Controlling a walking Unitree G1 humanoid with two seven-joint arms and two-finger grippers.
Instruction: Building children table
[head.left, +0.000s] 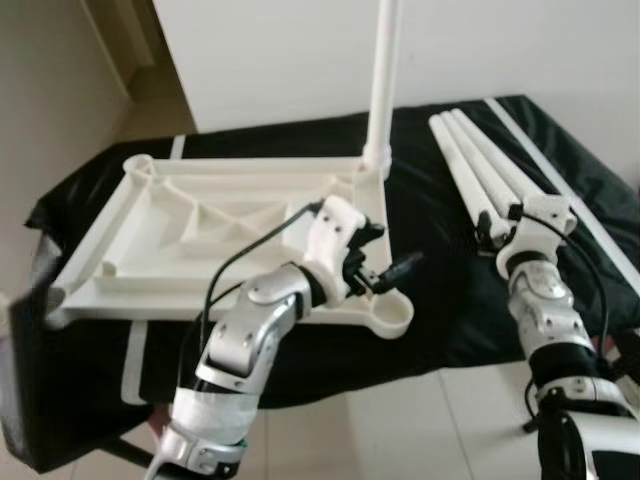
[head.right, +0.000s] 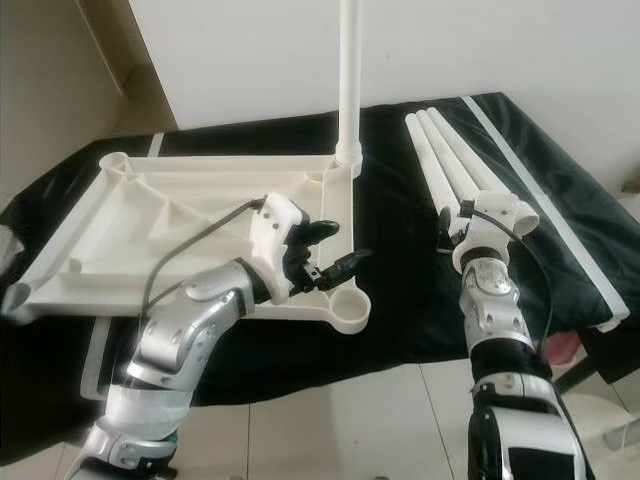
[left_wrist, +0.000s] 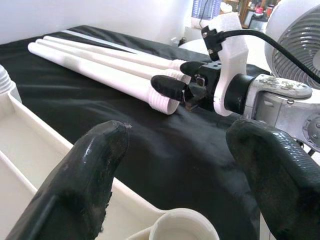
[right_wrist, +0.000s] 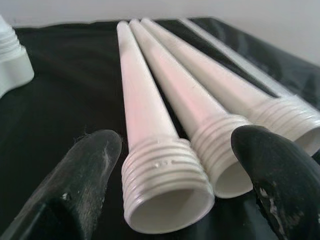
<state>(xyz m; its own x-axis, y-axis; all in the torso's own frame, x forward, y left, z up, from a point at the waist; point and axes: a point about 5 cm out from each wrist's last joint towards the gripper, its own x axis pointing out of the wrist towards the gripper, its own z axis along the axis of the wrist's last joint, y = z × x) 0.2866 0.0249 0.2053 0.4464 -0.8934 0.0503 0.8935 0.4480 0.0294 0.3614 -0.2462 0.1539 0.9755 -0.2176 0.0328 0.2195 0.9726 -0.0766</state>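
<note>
A white plastic tabletop (head.left: 150, 250) lies upside down on a black-covered surface (head.left: 450, 310). One white leg (head.left: 383, 80) stands upright in its far right corner socket. Three more legs (head.left: 475, 165) lie side by side to the right, threaded ends toward me. My left gripper (head.left: 392, 250) hovers open just above the tabletop's near right corner, close to its empty socket (head.left: 392, 318). My right gripper (head.left: 495, 225) is open at the threaded ends of the lying legs; in the right wrist view its fingers (right_wrist: 75, 175) flank the ends of two legs (right_wrist: 145, 115) without closing on them.
A wall rises close behind the black surface. A fan (left_wrist: 300, 40) stands off to the right beyond my right arm. Pale tiled floor (head.left: 420, 420) lies in front of the surface's near edge. A white strip (head.left: 560, 190) runs along the cloth right of the legs.
</note>
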